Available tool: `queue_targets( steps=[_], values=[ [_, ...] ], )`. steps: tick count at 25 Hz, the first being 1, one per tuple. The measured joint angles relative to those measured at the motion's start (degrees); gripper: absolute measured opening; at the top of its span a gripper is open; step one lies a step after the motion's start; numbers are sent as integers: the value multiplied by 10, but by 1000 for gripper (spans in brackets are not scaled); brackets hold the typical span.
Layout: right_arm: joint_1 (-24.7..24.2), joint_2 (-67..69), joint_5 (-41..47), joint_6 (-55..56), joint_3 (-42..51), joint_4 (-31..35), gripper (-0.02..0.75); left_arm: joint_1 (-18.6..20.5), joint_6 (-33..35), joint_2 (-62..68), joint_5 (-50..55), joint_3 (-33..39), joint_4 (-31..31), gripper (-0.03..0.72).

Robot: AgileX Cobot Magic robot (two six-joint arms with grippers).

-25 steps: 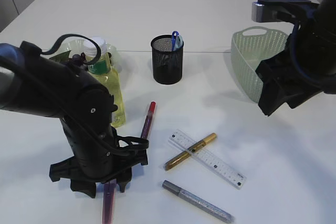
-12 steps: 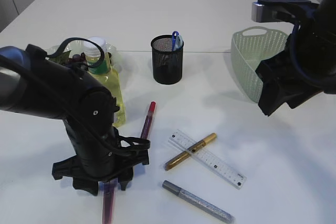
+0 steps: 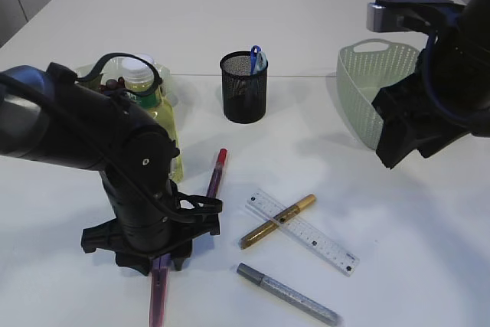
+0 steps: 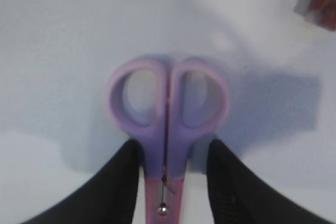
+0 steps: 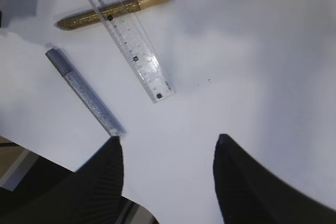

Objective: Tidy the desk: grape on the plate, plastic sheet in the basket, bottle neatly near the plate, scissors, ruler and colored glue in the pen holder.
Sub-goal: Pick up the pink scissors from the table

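Note:
Purple-handled scissors (image 4: 168, 103) lie flat on the white table; their pink blade tip sticks out under the arm in the exterior view (image 3: 159, 298). My left gripper (image 4: 173, 145) is low over them, its jaws open on either side of the neck just below the handles. My right gripper (image 5: 168, 142) is open and empty, held above the table at the right (image 3: 390, 155). A clear ruler (image 3: 302, 231) lies across a gold glue pen (image 3: 277, 220). A silver glue pen (image 3: 288, 293) and a red glue pen (image 3: 215, 174) lie nearby. The black mesh pen holder (image 3: 244, 87) stands at centre back.
A bottle (image 3: 157, 124) of yellow liquid stands behind my left arm, beside a plate (image 3: 88, 74) at the back left. A pale green basket (image 3: 366, 89) stands at the right. The ruler (image 5: 126, 38), gold pen (image 5: 113, 10) and silver pen (image 5: 84, 92) show below my right gripper.
My left arm has shifted a little to the right over the scissors. The right arm has not moved.

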Motion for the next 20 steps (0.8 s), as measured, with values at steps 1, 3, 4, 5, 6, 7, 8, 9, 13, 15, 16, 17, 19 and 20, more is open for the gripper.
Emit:
queue_targets(
  steps=[1, 3, 4, 5, 6, 7, 8, 9, 13, 15, 16, 17, 19, 20],
  values=[
    [0, 0, 0, 0, 0, 0, 436, 0, 0, 0, 1, -1, 0, 313],
    [0, 0, 0, 0, 0, 0, 435, 0, 0, 0, 1, -1, 0, 256],
    [0, 0, 0, 0, 0, 0, 435, 0, 0, 0, 2, -1, 0, 230],
    [0, 0, 0, 0, 0, 0, 435, 0, 0, 0, 6, -1, -1, 202],
    [0, 0, 0, 0, 0, 0, 435, 0, 0, 0, 10, -2, -3, 186],
    [0, 0, 0, 0, 0, 0, 435, 0, 0, 0, 10, -2, -3, 176],
    [0, 0, 0, 0, 0, 0, 435, 0, 0, 0, 11, -2, -4, 168],
    [0, 0, 0, 0, 0, 0, 435, 0, 0, 0, 11, -2, -4, 162],
    [0, 0, 0, 0, 0, 0, 435, 0, 13, 0, 11, -2, -6, 153],
    [0, 0, 0, 0, 0, 0, 435, 0, 19, -1, 12, -2, -7, 152],
    [0, 0, 0, 0, 0, 0, 436, 0, 22, -2, 12, -2, -7, 152],
    [0, 0, 0, 0, 0, 0, 436, 0, 24, -3, 8, -2, -7, 151],
    [0, 0, 0, 0, 0, 0, 436, 0, 32, -7, 3, 0, -9, 150],
    [0, 0, 0, 0, 0, 0, 436, 0, 38, -8, 0, 2, -9, 150]
  ],
)
